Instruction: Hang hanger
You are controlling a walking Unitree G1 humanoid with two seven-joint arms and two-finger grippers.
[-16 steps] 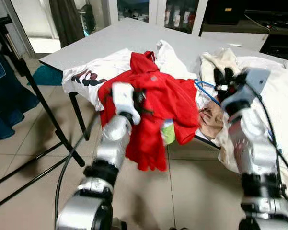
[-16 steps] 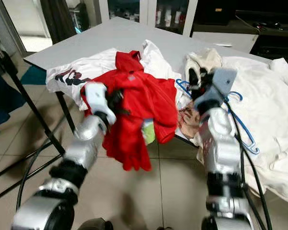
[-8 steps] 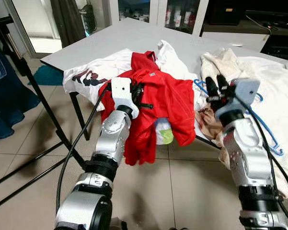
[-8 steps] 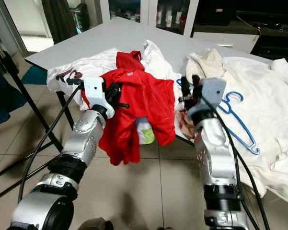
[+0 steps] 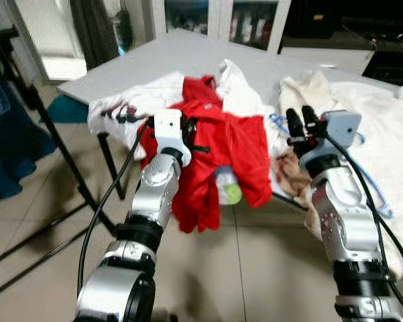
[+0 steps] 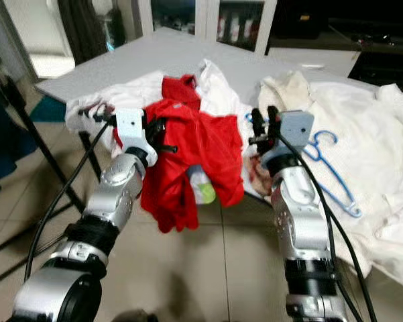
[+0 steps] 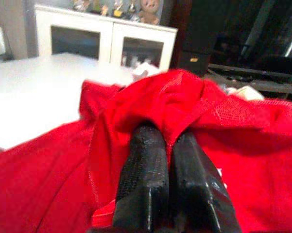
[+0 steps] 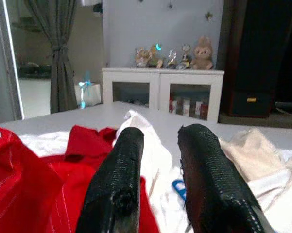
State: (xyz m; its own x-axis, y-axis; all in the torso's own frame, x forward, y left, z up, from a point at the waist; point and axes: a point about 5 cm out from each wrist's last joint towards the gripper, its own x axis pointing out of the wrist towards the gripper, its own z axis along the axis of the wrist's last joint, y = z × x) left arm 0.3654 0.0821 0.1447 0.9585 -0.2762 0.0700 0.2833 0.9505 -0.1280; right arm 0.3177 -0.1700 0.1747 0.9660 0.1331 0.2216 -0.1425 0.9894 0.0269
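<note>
One blue hanger (image 6: 328, 171) lies flat on a heap of white clothes (image 6: 375, 154) at the right side of the grey tabletop (image 6: 181, 57). The right gripper (image 6: 261, 124) hovers just beside the hanger's hook end, its two black fingers (image 8: 204, 179) parted with nothing between them. Further left, the left gripper (image 7: 167, 160) is pinched closed on a fold of a red shirt (image 5: 235, 144), which drapes over the tabletop's front edge toward the tiled floor (image 5: 255, 268). A white printed shirt (image 5: 131, 107) lies behind it.
</note>
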